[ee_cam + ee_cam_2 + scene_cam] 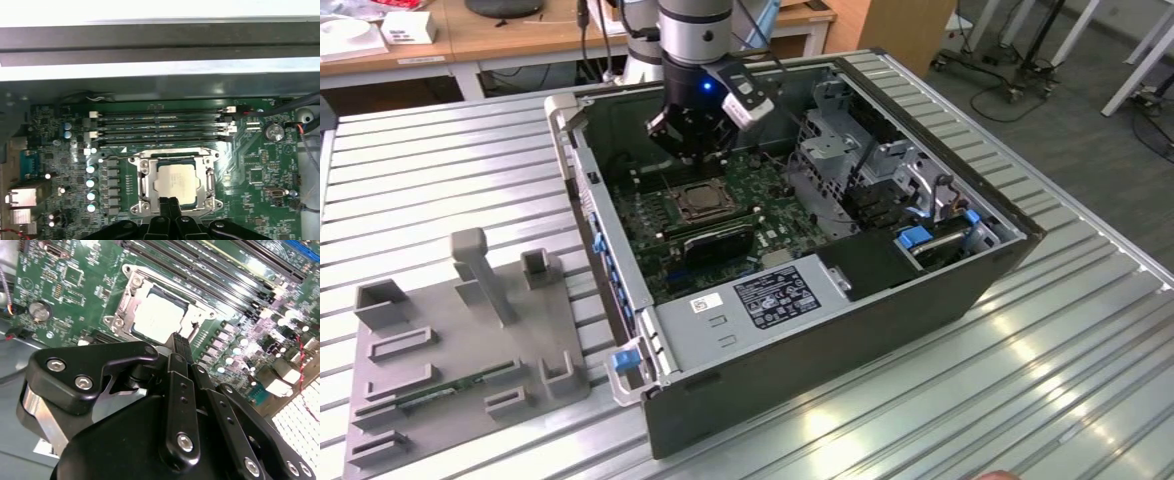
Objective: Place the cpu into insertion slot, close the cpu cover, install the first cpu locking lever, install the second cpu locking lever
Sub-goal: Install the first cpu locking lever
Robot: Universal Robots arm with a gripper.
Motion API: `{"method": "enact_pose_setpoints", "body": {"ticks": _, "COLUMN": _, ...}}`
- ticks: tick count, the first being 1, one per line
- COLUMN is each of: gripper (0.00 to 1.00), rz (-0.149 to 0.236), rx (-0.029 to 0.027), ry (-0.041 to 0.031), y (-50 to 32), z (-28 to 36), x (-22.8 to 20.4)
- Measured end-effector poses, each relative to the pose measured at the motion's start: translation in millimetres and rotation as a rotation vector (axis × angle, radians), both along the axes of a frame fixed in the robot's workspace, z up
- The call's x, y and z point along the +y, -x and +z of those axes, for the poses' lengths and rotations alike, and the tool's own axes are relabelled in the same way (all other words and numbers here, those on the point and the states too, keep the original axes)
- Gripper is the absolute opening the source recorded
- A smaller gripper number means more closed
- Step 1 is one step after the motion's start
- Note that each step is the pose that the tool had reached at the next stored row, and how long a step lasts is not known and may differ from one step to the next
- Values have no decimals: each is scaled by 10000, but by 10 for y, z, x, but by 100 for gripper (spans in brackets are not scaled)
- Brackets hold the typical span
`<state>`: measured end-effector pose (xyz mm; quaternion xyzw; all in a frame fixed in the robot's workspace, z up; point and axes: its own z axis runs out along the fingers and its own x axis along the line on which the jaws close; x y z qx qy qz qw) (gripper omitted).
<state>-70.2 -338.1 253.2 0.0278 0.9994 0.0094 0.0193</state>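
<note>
The cpu, a small square chip with a silvery top, lies in the insertion slot on the green board inside the open computer case. The cpu cover, a thin silver frame, lies flat around the chip. My gripper hangs just above the board at one edge of the socket. Its black fingertips are pressed together and hold nothing. How the locking levers sit I cannot make out.
Long black memory slots run beside the socket. A dark block, a metal drive cage and the power supply crowd the case. The case walls ring the board. A grey fixture stands on the ribbed table.
</note>
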Motion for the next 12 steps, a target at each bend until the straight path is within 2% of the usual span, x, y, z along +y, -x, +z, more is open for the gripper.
{"method": "enact_pose_setpoints", "body": {"ticks": 12, "gripper": 11, "rz": -1, "rx": 0, "ry": 7, "y": 191, "z": -4, "x": 0}}
